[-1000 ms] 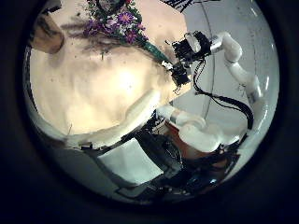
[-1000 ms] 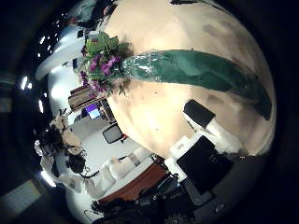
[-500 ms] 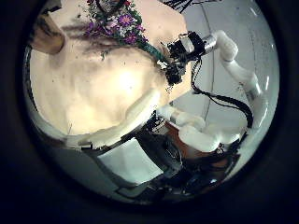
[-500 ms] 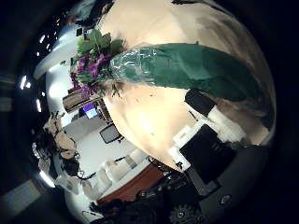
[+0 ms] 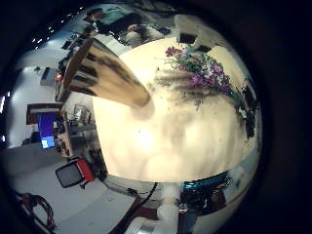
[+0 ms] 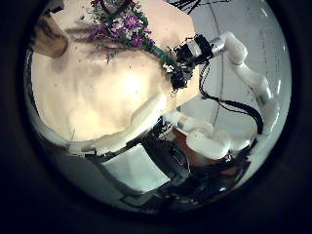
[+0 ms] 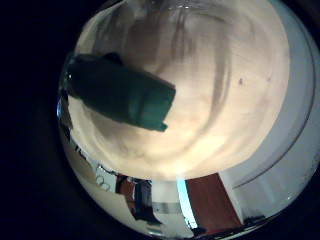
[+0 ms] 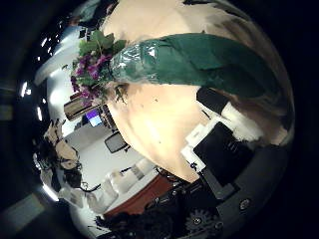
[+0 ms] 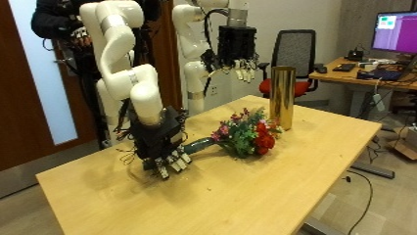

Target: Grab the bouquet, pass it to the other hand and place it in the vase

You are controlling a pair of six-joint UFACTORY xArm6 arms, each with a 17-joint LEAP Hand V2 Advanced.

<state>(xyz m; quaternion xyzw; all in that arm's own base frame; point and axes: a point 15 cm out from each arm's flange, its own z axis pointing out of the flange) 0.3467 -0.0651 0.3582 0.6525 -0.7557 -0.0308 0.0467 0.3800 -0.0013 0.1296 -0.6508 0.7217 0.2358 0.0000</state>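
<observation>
The bouquet (image 9: 243, 132) lies on the wooden table (image 9: 260, 191), its pink and red flowers toward the tall gold vase (image 9: 280, 98) and its green-wrapped stem (image 9: 201, 147) toward my right hand. My right hand (image 9: 163, 149) hangs over the stem's end, fingers pointing down and open, not closed round it. The green wrap (image 8: 194, 62) fills much of the right palm view, with the fingers (image 8: 224, 149) beside it. My left hand (image 9: 239, 49) hovers open, high above the table behind the vase. The left palm views show the vase (image 5: 107, 78), the bouquet (image 6: 122, 24) and the right hand (image 6: 188, 57).
A black office chair (image 9: 300, 49) and a desk with a monitor (image 9: 392, 34) stand behind the table. The vase stands upright near the table's far edge. Bare tabletop stretches in front of the bouquet.
My right hand has come down closer to the wrapped stem, which now fills more of its palm view. The bouquet and vase have not moved, and the left hand stays put.
</observation>
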